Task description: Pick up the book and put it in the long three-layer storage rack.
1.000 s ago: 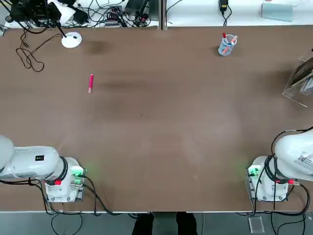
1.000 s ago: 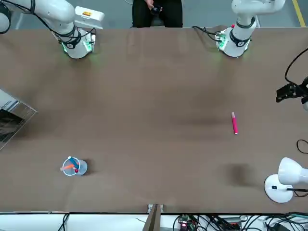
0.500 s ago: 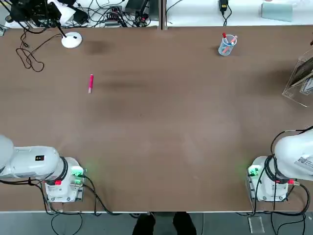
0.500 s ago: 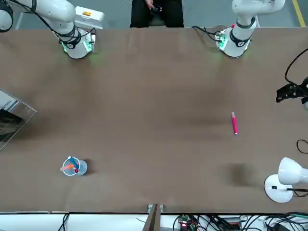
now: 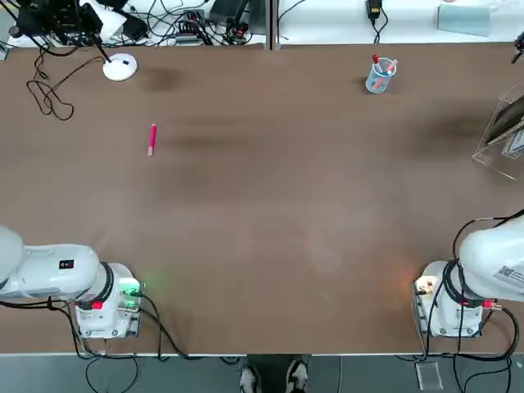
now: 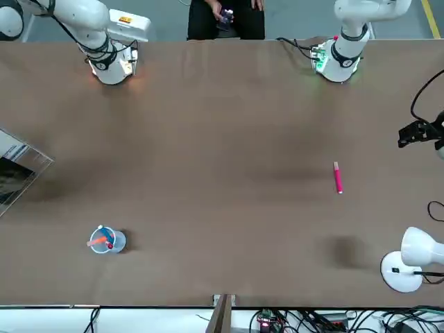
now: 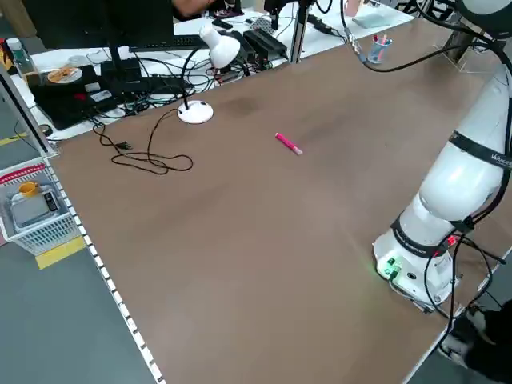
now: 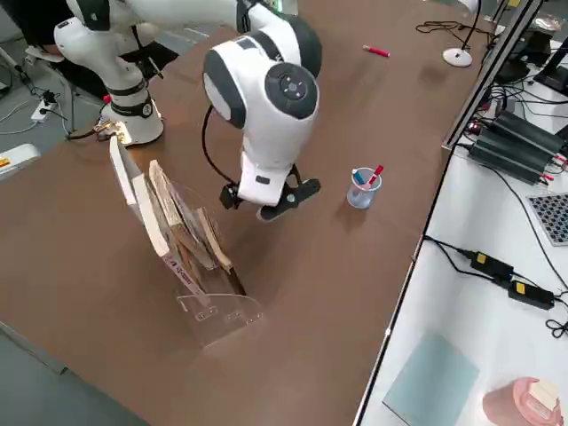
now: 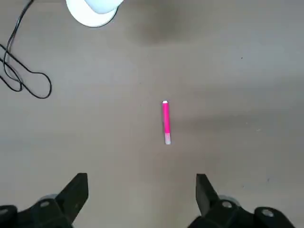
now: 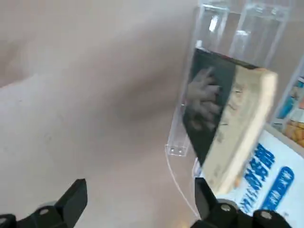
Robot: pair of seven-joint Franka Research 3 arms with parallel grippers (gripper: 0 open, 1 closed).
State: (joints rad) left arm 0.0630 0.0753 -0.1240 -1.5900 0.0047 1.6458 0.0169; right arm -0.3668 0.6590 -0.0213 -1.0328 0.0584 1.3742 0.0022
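Brown tabletop was mostly bare; the dark grey book was seen sitting inside the clear acrylic rack, right gripper spread wide, nothing held.

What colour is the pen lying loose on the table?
Bright pink, with a pale end; the pen shows best in the left wrist view.

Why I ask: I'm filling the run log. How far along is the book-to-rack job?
Done: the small dark grey book with a tan edge stands inside the clear acrylic three-tier rack. In hand: nothing; the right tool is open and empty beside the rack, the left tool open above a pink pen. Left: probably only pulling the right arm back.
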